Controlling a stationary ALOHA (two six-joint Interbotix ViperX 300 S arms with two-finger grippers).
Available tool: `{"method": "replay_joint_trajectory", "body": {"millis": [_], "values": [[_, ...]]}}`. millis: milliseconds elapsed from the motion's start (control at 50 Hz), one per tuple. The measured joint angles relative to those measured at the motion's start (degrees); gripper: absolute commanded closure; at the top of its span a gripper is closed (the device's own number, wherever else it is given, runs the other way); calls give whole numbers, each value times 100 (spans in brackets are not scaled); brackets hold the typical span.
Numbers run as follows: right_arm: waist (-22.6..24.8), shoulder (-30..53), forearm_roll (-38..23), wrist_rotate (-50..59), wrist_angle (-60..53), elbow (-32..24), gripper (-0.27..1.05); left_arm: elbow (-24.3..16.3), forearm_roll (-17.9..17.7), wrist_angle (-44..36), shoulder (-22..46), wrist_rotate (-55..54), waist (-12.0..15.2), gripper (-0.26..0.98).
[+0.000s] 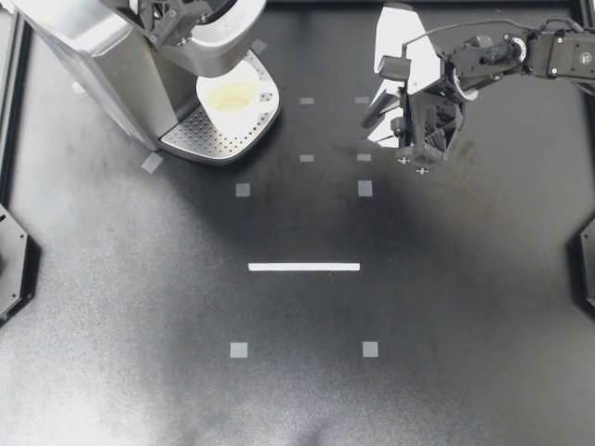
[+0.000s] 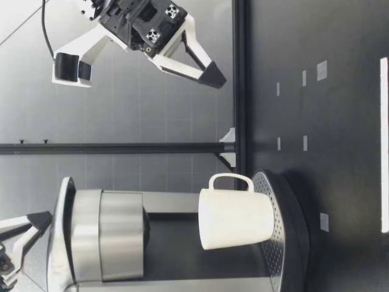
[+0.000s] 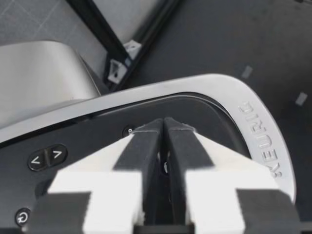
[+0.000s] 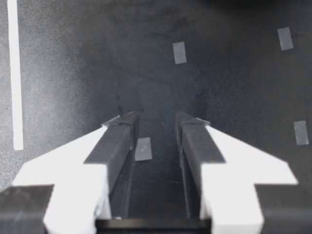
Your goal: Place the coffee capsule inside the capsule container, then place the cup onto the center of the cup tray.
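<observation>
A white cup (image 1: 231,98) stands upright on the perforated cup tray (image 1: 200,137) of the silver coffee machine (image 1: 102,56). In the low view the cup (image 2: 237,219) rests on the tray (image 2: 281,243) with its handle toward my right arm's side. My left gripper (image 1: 172,20) is over the machine's top. In the left wrist view it (image 3: 164,127) is shut, its tips against the dark lid (image 3: 204,105). My right gripper (image 1: 386,93) hangs low over the table's far right, open and holding nothing (image 4: 155,119). No capsule shows in any view.
A white tape line (image 1: 304,267) and several small grey tape squares, one of them (image 1: 365,189), mark the black table. A black frame rail (image 2: 239,85) runs along the table's far edge. The right gripper (image 2: 138,76) is a little above the surface.
</observation>
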Motion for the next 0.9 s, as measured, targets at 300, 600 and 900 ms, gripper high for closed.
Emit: {"method": "replay_joint_trajectory", "body": {"millis": [300, 600, 900], "values": [[0, 18, -9, 9, 9, 0, 39, -9, 18, 79, 26, -9, 0, 57], [-9, 9, 0, 0, 9, 0, 39, 26, 70, -369, -281, 79, 9, 57], [-9, -167, 176, 0, 0, 0, 39, 510, 62, -1512, -668, 167, -114, 57]]}}
